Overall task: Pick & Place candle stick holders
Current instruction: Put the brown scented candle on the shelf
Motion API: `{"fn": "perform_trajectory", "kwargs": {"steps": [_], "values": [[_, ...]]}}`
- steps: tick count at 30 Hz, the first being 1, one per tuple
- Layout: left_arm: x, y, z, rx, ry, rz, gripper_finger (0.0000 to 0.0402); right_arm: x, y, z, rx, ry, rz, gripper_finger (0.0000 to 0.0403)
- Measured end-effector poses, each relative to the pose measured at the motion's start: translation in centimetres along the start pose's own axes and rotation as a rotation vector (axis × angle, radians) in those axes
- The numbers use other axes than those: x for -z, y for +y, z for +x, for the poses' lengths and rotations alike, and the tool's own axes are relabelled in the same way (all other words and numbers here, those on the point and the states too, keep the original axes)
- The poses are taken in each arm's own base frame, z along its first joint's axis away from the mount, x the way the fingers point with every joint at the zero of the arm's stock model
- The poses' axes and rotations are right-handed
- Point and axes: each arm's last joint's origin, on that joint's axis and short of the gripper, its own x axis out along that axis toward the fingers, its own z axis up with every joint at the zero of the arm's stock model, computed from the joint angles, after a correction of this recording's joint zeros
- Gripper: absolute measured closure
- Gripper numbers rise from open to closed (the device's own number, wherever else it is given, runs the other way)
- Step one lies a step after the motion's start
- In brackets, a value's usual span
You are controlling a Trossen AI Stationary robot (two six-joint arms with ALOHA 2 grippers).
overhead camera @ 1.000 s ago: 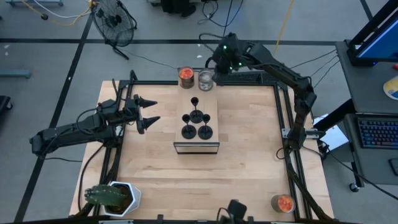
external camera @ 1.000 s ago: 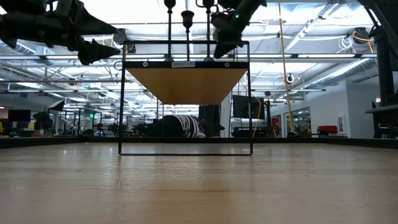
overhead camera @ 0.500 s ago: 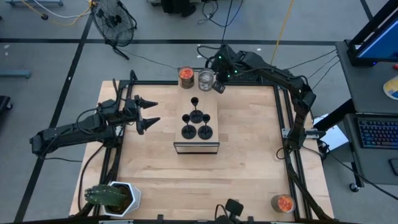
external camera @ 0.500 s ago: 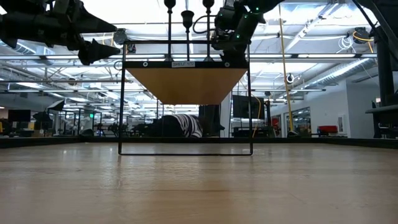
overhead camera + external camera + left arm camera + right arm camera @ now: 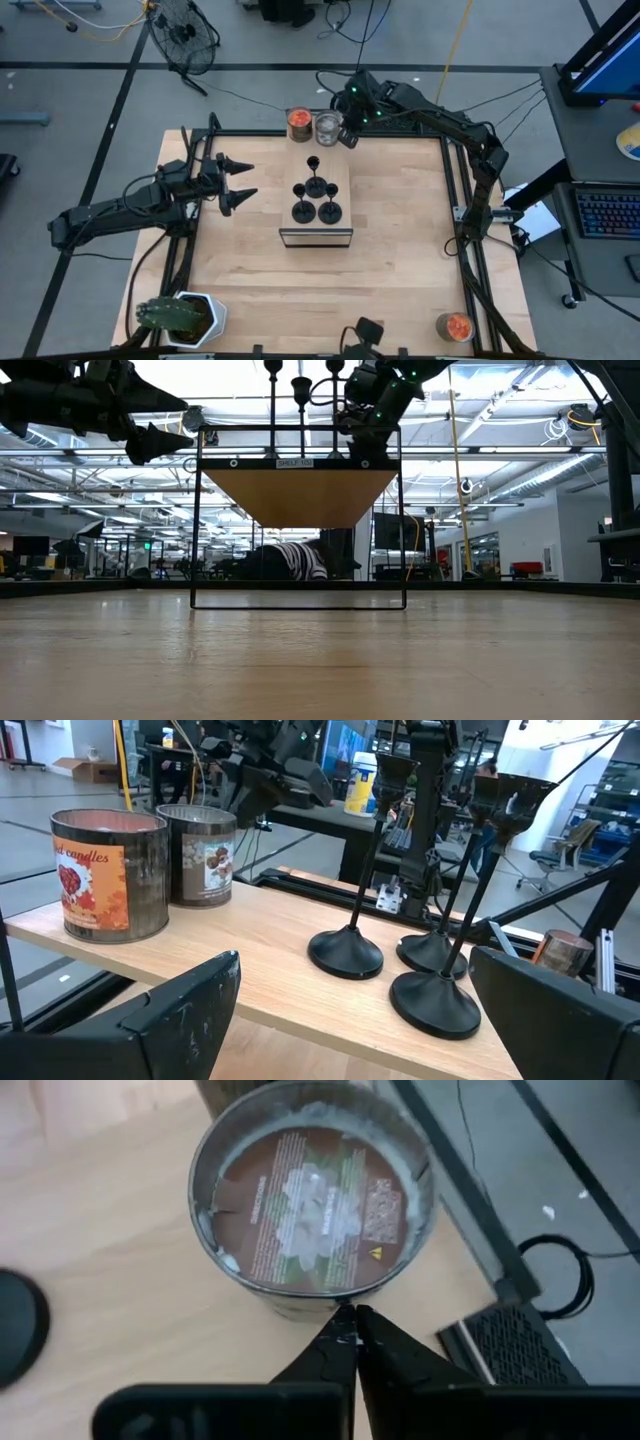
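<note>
Several black candle stick holders [image 5: 316, 198] stand on their round bases on a raised wooden shelf [image 5: 342, 170], also seen from the side [image 5: 345, 952]. A round silvery jar [image 5: 329, 127] and an orange candle jar [image 5: 299, 122] stand at the shelf's far end. My right gripper [image 5: 346, 137] slants down from the far right, shut, its tips beside the silvery jar's rim [image 5: 340, 1295]. My left gripper [image 5: 250, 178] hangs level and open to the left of the shelf, pointing at the holders, apart from them. My right gripper's shut fingertips [image 5: 345, 1325] stand at the outer side of the silvery jar's rim, slanting down from the far right. Both fingers are outside the jar. Whether they touch the rim I cannot tell. The jar stands upright on the shelf.
The shelf sits on a black wire frame [image 5: 298, 520] above the table. A potted plant [image 5: 180, 318] stands at the near left corner and another orange jar [image 5: 455, 327] at the near right. Black rails [image 5: 458, 190] run along the table's sides.
My right gripper has sunk toward the silvery jar at the shelf's far end and has shut, ending with its tips beside the jar's rim. The jar has shifted slightly toward the orange jar, and the holders stand as before.
</note>
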Motion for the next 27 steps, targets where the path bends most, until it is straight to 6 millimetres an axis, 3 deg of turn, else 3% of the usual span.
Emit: {"fn": "perform_trajectory", "kwargs": {"steps": [13,16,21,27], "values": [[0.0,0.0,0.0,0.000,-0.001,-0.015,0.0004,-0.5,-1.1,-0.1,0.082,-0.057,0.028,0.0402],[0.0,0.0,0.0,0.000,-0.001,-0.024,0.0004,-0.2,-1.1,-1.2,0.093,-0.037,0.032,0.0402],[0.0,0.0,0.0,0.000,-0.001,-0.025,0.0004,0.1,0.3,-3.6,-0.023,-0.036,-0.003,0.0402],[0.0,0.0,0.0,0.000,-0.002,-0.025,0.0004,0.1,1.4,-3.6,-0.147,-0.043,-0.009,0.0403]]}}
